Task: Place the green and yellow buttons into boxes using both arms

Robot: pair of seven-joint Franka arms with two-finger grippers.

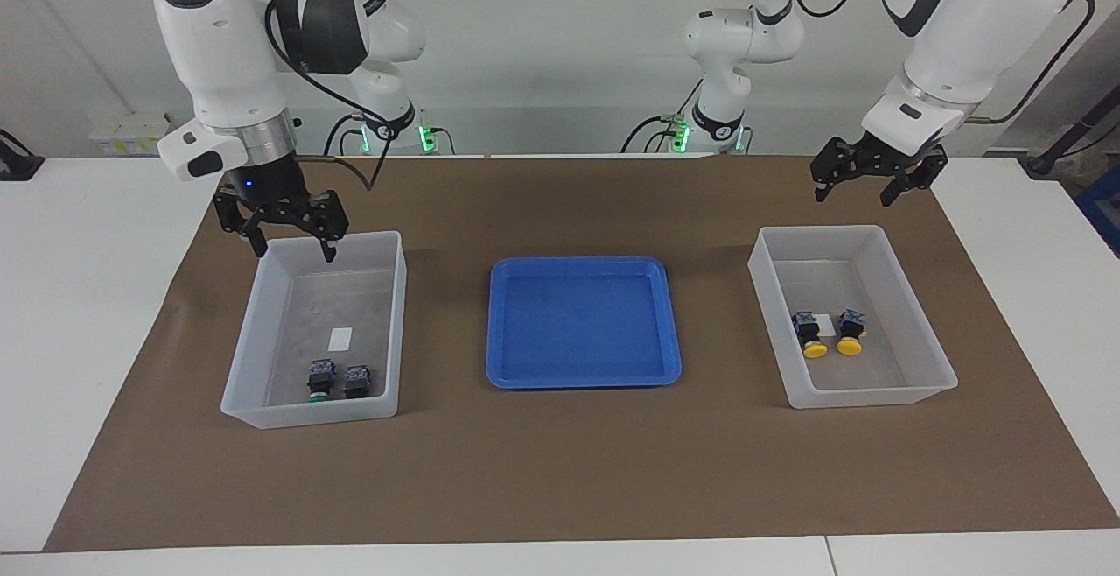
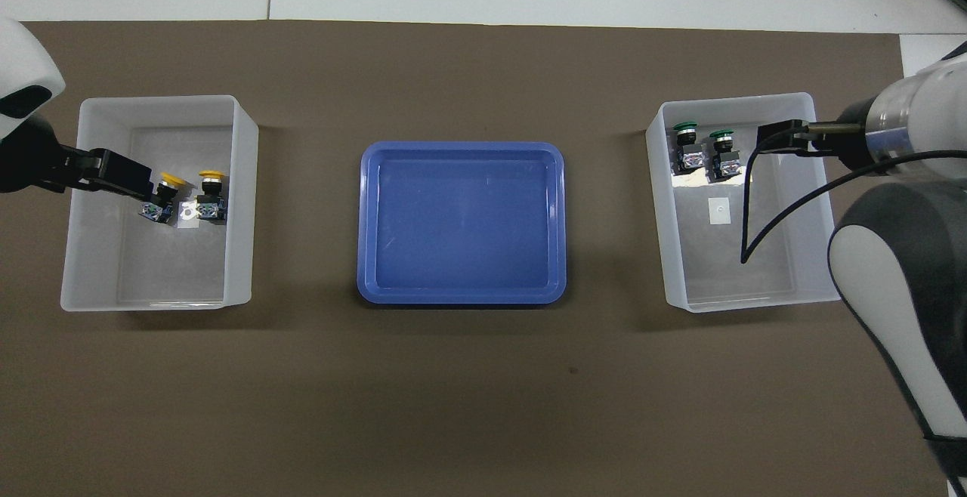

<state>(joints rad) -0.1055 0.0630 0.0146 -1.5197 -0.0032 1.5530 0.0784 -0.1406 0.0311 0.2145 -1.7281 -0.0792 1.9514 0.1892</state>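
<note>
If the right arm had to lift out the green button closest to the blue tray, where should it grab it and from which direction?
Probably from straight above, the fingers closing across the black body of that green button rather than its round cap. It lies on its side close to the box's wall, cap pointing away from the robots, so a sideways approach looks blocked. Its twin lies alongside, so finger room looks tight.

Blue tray (image 2: 461, 293) sits mid-mat between two clear boxes. Box (image 2: 242, 202) toward the left arm's end of the tray holds two yellow buttons (image 2: 212, 175); box (image 2: 659, 202) toward the right arm's end holds two green buttons (image 2: 686, 128).
</note>
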